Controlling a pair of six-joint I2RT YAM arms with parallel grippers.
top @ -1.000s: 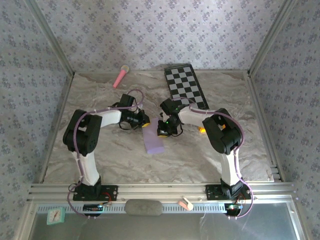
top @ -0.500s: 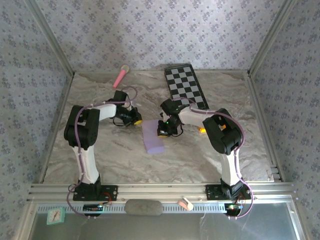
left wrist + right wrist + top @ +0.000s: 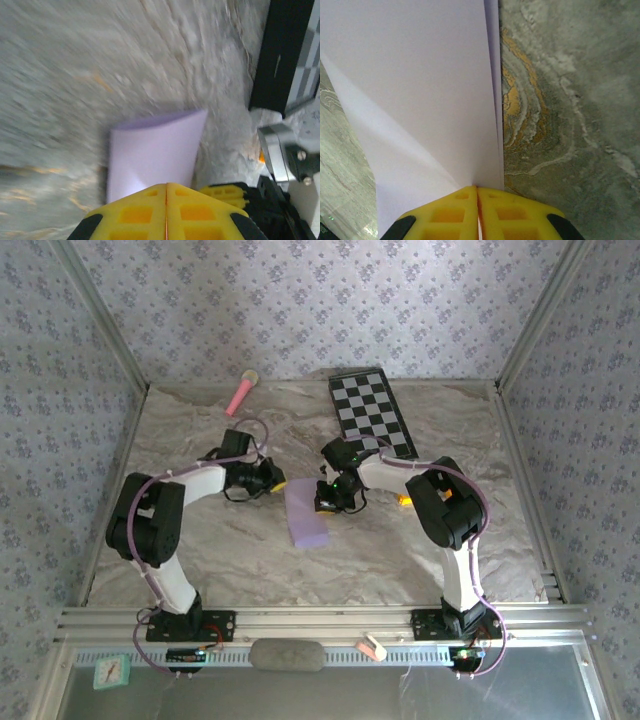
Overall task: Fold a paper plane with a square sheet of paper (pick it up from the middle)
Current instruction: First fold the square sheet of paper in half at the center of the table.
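Observation:
The square sheet of paper (image 3: 305,518) lies on the marbled table as a pale lilac rectangle folded double. In the right wrist view the paper (image 3: 420,100) runs out from between the yellow tips of my right gripper (image 3: 477,189), which is shut on its edge, two layers showing at the right. From above, the right gripper (image 3: 322,506) sits at the sheet's right edge. My left gripper (image 3: 277,483) is shut at the sheet's far left corner. In its own view the left gripper (image 3: 166,186) has its jaws pressed together, and the paper (image 3: 150,150) lies just beyond them.
A black-and-white checkered board (image 3: 372,412) lies at the back right, its dark edge also in the left wrist view (image 3: 280,55). A pink stick (image 3: 241,393) rests at the back left. A small orange object (image 3: 404,499) sits by the right arm. Metal frame rails border the table.
My left gripper has drawn back to the left off the sheet's far end, uncovering that edge. The right gripper and the paper have stayed in place.

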